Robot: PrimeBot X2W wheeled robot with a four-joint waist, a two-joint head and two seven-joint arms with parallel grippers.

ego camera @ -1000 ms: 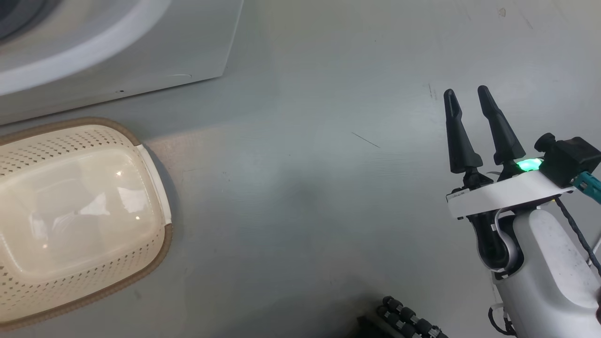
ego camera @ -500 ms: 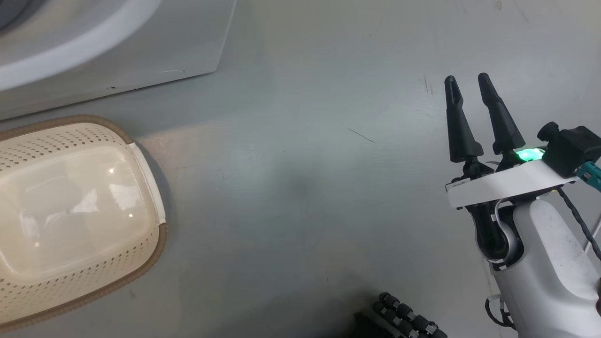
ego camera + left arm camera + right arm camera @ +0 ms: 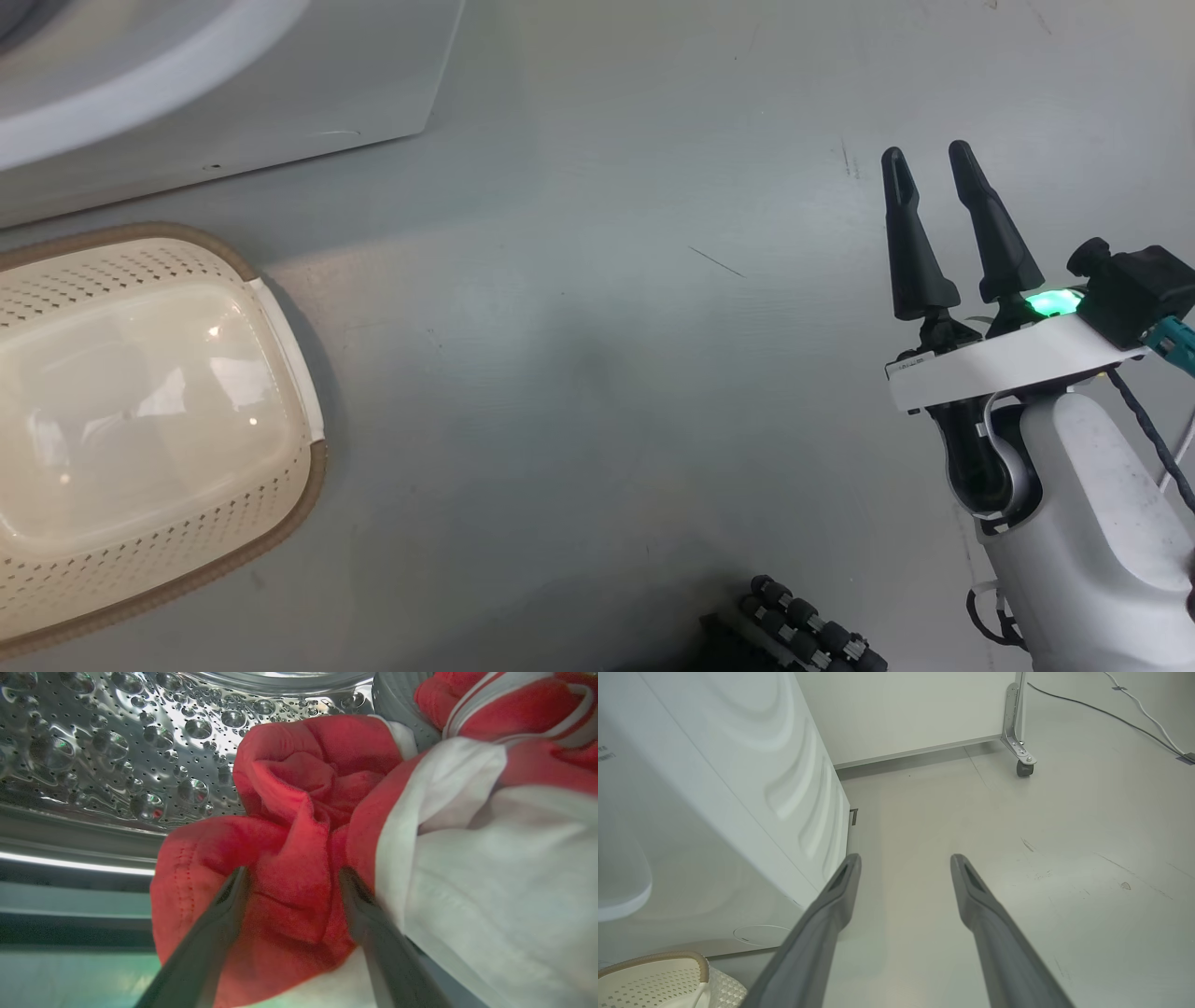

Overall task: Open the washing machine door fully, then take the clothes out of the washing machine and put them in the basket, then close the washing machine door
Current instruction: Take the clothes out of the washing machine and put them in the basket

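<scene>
Clothes (image 3: 289, 779) fold between spread jaws of left gripper (image 3: 294, 873), contact unclear; right gripper (image 3: 927, 152) spread, empty; basket (image 3: 233, 527) to its left, cut off

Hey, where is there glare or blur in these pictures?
Head view: bright glare patches on the basket's glossy bottom. Left wrist view: the drum glints hard, and the near fingers look soft. Right wrist view: even, flat light on the floor.
</scene>
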